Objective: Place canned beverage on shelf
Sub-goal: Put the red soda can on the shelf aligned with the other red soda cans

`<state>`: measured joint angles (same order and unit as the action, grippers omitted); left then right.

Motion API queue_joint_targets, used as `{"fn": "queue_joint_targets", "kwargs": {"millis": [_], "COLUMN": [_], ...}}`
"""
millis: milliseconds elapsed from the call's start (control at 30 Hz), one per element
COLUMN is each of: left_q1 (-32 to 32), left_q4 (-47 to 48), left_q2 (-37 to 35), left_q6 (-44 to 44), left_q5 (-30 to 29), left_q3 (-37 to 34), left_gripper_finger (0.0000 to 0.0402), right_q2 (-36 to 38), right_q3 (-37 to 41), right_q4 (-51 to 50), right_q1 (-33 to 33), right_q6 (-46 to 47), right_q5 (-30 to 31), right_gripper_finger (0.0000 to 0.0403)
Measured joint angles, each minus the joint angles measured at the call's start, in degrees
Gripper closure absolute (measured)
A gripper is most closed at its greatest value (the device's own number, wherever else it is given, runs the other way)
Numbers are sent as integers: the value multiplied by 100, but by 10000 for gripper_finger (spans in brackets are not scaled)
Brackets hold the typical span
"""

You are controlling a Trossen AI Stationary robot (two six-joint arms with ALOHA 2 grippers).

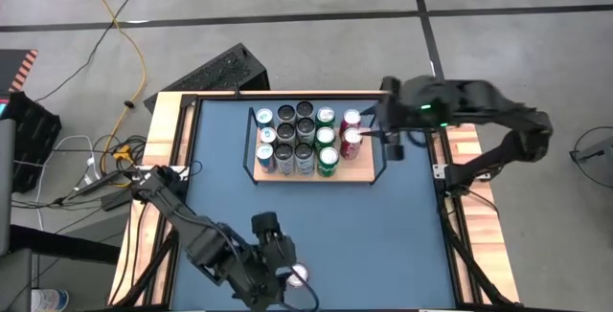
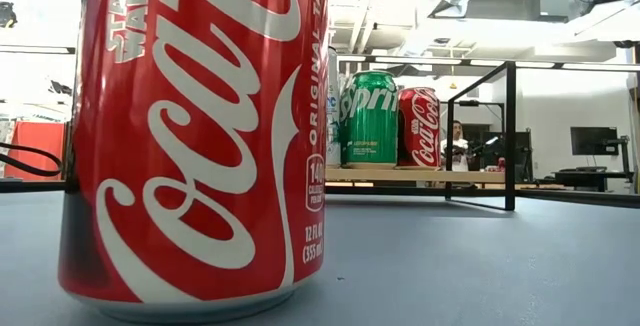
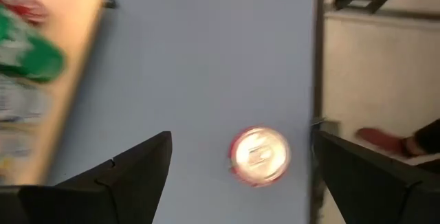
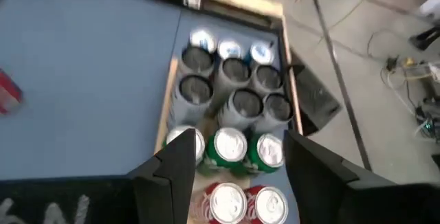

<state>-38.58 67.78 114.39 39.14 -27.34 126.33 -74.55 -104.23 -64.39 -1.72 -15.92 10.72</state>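
We hold our left gripper (image 1: 287,272) open above the red can (image 1: 300,275) near the table's (image 1: 383,235) front edge; our right gripper (image 1: 383,140), empty, jaws apart, hangs over the shelf's (image 1: 359,173) right end.

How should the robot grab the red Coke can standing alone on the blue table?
Grip the Coke can around its round side wall, coming straight down from above. It stands upright with open table around it, and the left gripper hangs over it with jaws wide open.

Overhead view straight down, table-level view beside red can (image 2: 190,136)
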Motion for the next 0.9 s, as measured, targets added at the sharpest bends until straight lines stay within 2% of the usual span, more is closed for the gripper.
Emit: {"fn": "queue_joint_targets", "kwargs": {"millis": [233, 400, 633, 800, 900], "left_q1": [-66, -82, -145, -149, -132], "left_q4": [-1625, -1763, -1790, -1837, -1690], "left_q2": [6, 6, 221, 483, 563], "left_q6": [821, 1215, 1084, 1084, 1281], "left_q5": [182, 134, -206, 101, 40], "left_q3": [-1152, -1570, -1599, -1599, -1599], "left_gripper_finger": [65, 65, 65, 65, 65], "right_q2": [542, 643, 575, 508, 500], "right_q3": [-160, -160, -145, -118, -120], "right_q4": [-199, -570, -945, -1031, -1037], "right_q1": [95, 84, 84, 84, 84], "right_q6": [475, 654, 708, 704, 704], "right_q5": [642, 747, 745, 744, 743], "right_gripper_finger": [195, 195, 195, 195, 195]}}
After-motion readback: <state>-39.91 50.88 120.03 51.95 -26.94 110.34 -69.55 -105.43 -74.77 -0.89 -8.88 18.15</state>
